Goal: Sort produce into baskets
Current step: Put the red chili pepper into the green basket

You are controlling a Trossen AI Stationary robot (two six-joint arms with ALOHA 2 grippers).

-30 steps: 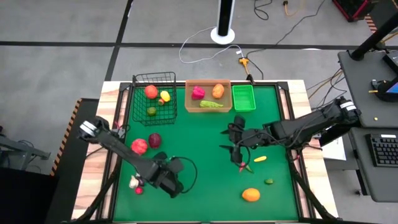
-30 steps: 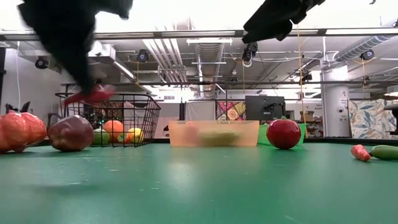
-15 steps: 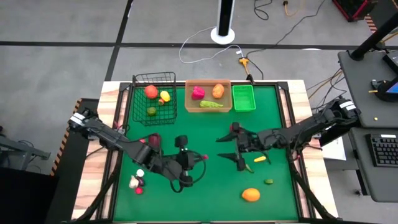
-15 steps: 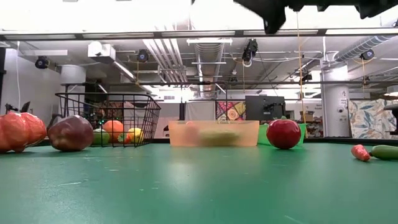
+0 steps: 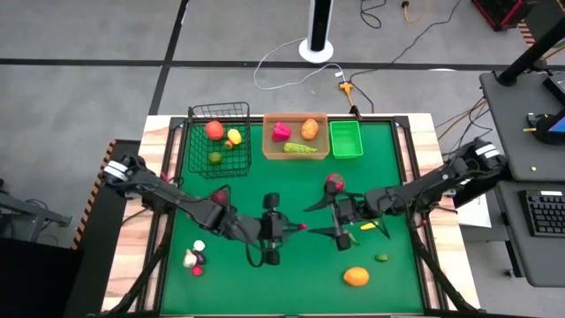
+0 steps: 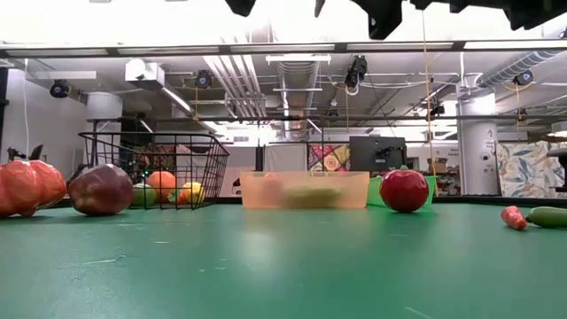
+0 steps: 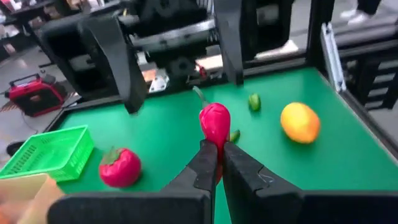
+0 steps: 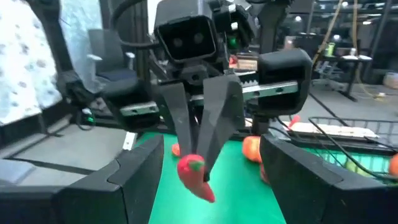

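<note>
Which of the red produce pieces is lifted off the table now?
The small red chilli, pinched in the shut left gripper above mid-table. The red strawberry-like piece and other red pieces lie on the mat.

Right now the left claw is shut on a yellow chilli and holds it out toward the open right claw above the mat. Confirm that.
Not quite: the chilli is red, not yellow, as the left wrist view shows. The rest stands: the left claw is shut on it and holds it out toward the open right claw above the mat.
</note>
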